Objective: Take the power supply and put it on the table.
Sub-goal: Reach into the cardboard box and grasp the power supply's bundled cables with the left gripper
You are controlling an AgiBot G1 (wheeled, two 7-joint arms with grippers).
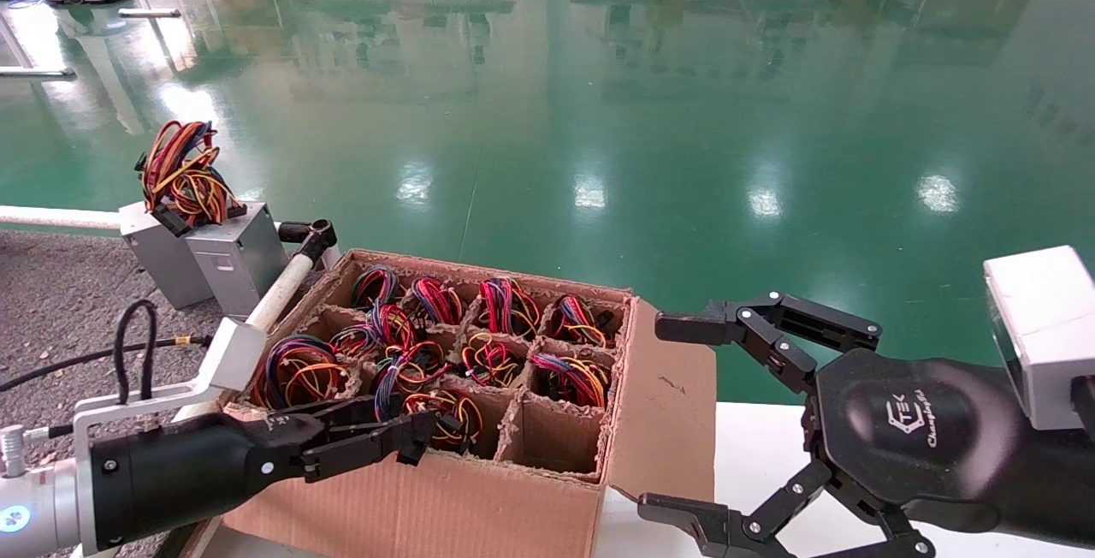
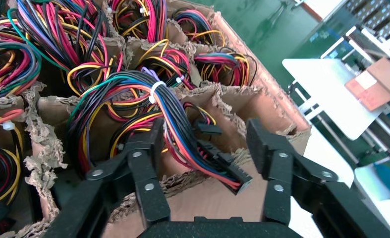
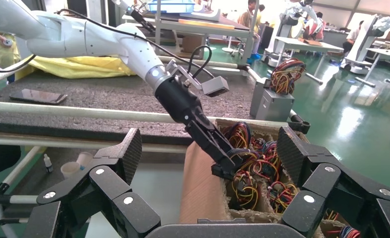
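Item: left gripper [image 1: 409, 442], fingers parted, straddling a tied wire bundle [image 2: 155, 101] at the near row of the cardboard box [image 1: 479, 489], at 7 o'clock in the head view; nothing clamped yet. Item: right gripper [image 1: 676, 417], jaws wide and empty, idle at 4 o'clock over the white surface [image 1: 753, 455]. Item: the power supply in question sits down in its cell, casing hidden, only wires showing. Two grey boxes [image 1: 205, 254] stand on the table [image 1: 51, 301] at 10 o'clock. Handling advice: close low on the bundle near its tie, lift straight up so the casing clears the dividers, then carry toward 9 o'clock onto bare carpet.
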